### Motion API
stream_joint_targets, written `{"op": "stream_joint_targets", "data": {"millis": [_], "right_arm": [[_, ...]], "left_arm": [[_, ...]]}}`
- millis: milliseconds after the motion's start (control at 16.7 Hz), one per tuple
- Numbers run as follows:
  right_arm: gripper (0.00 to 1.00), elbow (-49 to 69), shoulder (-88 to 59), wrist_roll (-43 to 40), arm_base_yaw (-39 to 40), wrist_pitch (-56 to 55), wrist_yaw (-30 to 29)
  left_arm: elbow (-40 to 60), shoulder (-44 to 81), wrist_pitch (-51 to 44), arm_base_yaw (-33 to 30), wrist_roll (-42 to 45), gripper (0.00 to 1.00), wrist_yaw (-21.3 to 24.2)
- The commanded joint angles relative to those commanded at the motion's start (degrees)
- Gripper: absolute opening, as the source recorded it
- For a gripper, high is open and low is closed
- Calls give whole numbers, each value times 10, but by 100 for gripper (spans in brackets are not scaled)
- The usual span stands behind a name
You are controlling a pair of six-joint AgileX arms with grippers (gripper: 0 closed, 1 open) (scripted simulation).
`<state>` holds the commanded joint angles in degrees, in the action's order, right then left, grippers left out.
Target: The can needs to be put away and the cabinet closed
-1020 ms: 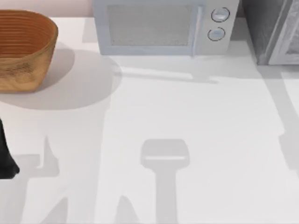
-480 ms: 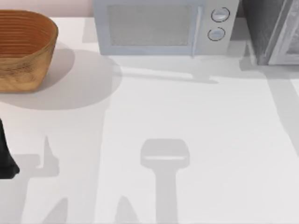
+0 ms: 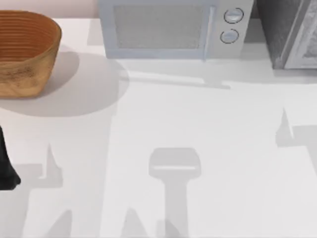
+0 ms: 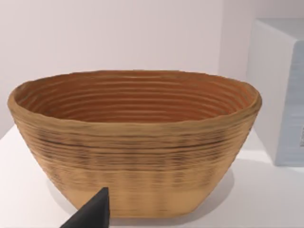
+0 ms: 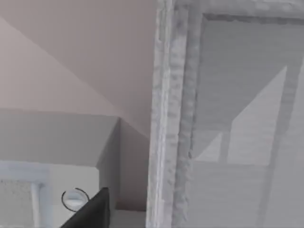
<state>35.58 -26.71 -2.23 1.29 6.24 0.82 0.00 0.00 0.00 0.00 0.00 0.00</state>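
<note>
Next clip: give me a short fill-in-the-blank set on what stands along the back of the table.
1. In the top view, the woven basket stands at the table's far ____ corner.
2. The microwave has ____ round knobs on its front.
3. The cabinet stands to the ____ of the microwave in the top view.
4. In the left wrist view, the inside of the basket holds ____.

Missing words: left; two; right; nothing

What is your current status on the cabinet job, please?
Left arm parked at table's left edge, facing the woven brown basket. Right wrist camera close on the dark grey speckled cabinet, pale framed door ahead. Light-grey microwave beside it.
</note>
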Motion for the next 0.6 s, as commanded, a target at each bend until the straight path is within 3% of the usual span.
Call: {"op": "stream_joint_targets", "data": {"millis": [300,600], "right_arm": [[100,-251,188,13,-9,-46,-3],[100,-353,265,22,-13,-62,-8]], "left_arm": [[0,0,0,0,0,100,0],[0,0,0,0,0,100,0]]}}
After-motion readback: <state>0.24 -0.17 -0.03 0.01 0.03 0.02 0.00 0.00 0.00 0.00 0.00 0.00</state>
